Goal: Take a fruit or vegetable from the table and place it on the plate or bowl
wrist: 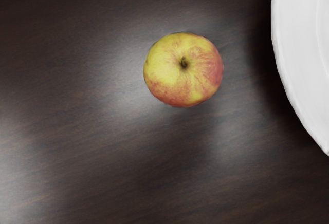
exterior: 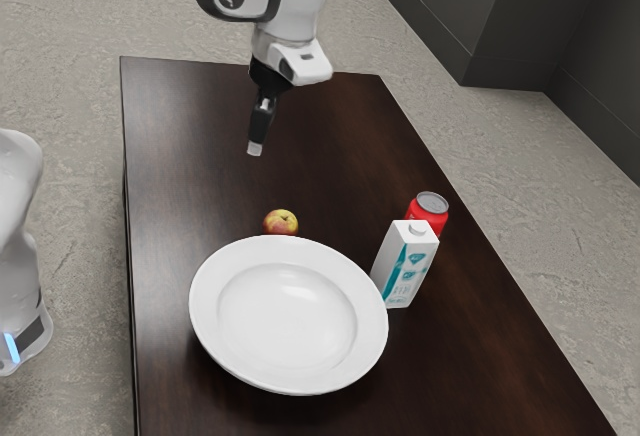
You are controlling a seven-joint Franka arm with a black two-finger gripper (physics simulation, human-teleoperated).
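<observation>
apple (exterior: 281,222) just beside plate (exterior: 205,296), carton (exterior: 404,264) beside can (exterior: 428,212)

Arm (exterior: 285,1): enters from the exterior view's upper left, white links, with a grey joint housing at the bend. From there the last link turns downward.

Wrist (exterior: 298,60): white block, set below that joint and facing down.

Gripper (exterior: 254,148): black, hanging under the wrist, pointing down with a slight lean toward the exterior view's left. It hangs in the air, holds nothing and touches nothing.

Base (exterior: 18,256): white column at the exterior view's left edge, with a small blue light low on it.
</observation>
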